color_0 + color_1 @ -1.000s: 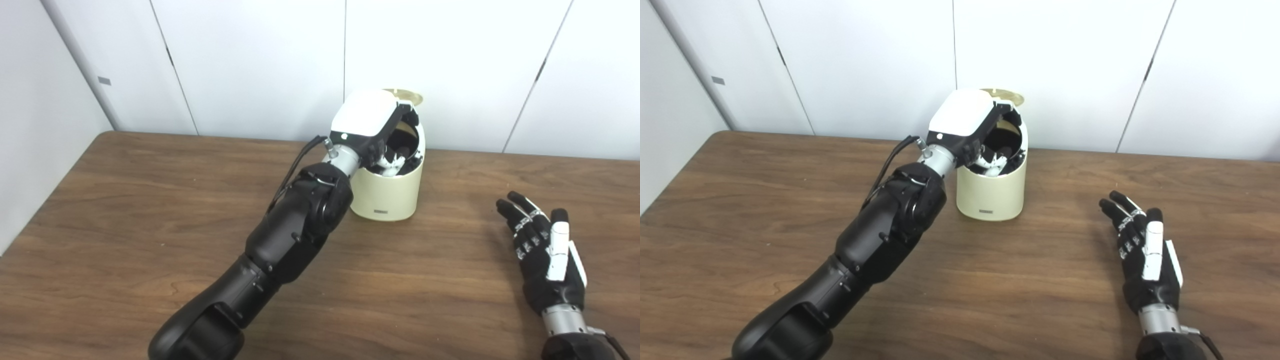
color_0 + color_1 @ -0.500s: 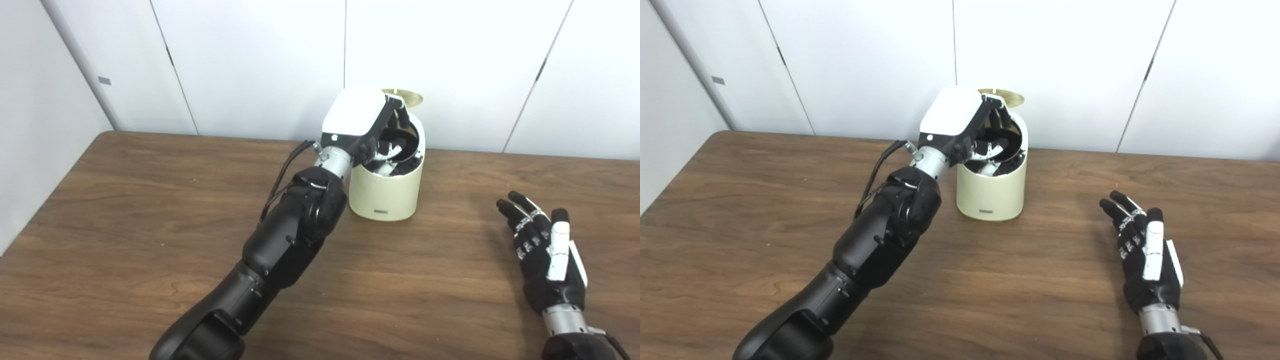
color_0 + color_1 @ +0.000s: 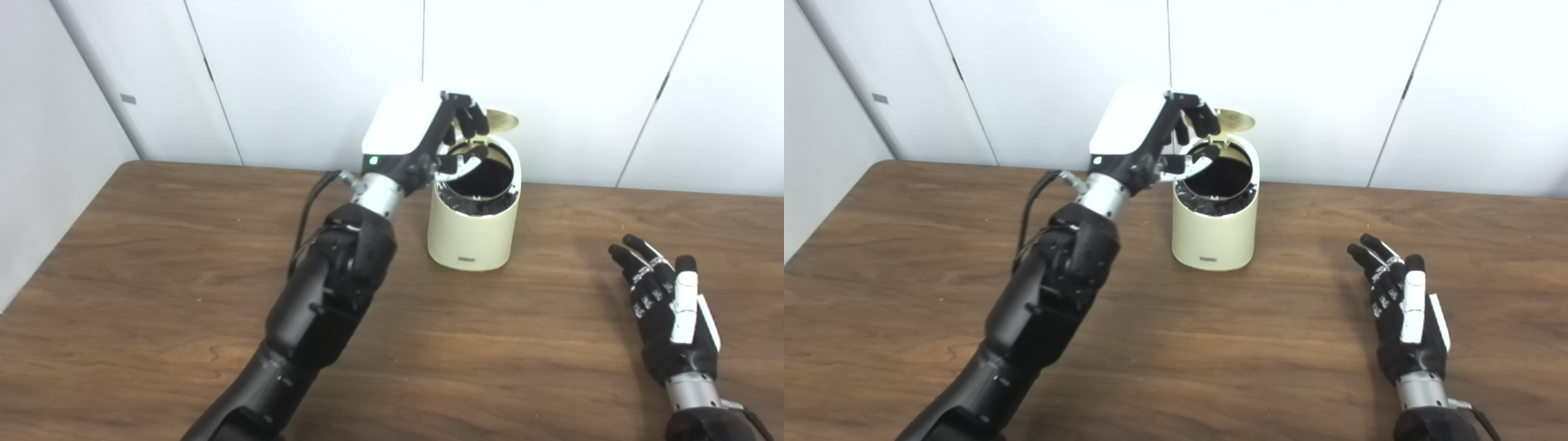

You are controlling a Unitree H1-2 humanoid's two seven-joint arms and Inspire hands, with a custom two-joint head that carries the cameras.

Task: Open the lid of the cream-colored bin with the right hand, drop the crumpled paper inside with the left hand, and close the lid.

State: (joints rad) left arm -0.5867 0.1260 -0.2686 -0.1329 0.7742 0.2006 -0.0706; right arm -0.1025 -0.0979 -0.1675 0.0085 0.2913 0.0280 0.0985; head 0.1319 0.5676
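The cream-colored bin (image 3: 473,236) stands at the back middle of the table, its round lid (image 3: 502,119) tipped up behind the dark opening. My left hand (image 3: 422,131) hovers just left of and above the bin's rim, fingers apart and empty. No crumpled paper shows anywhere; the bin's inside is dark. My right hand (image 3: 670,315) hovers above the table at the right, fingers spread, well away from the bin.
The wooden table (image 3: 153,257) runs to a white panelled wall (image 3: 306,73) right behind the bin. A grey wall borders the table's left side.
My left hand has lifted out of the bin's opening and drawn back up and to the left, fingers spreading. The right hand and the lid have stayed put.
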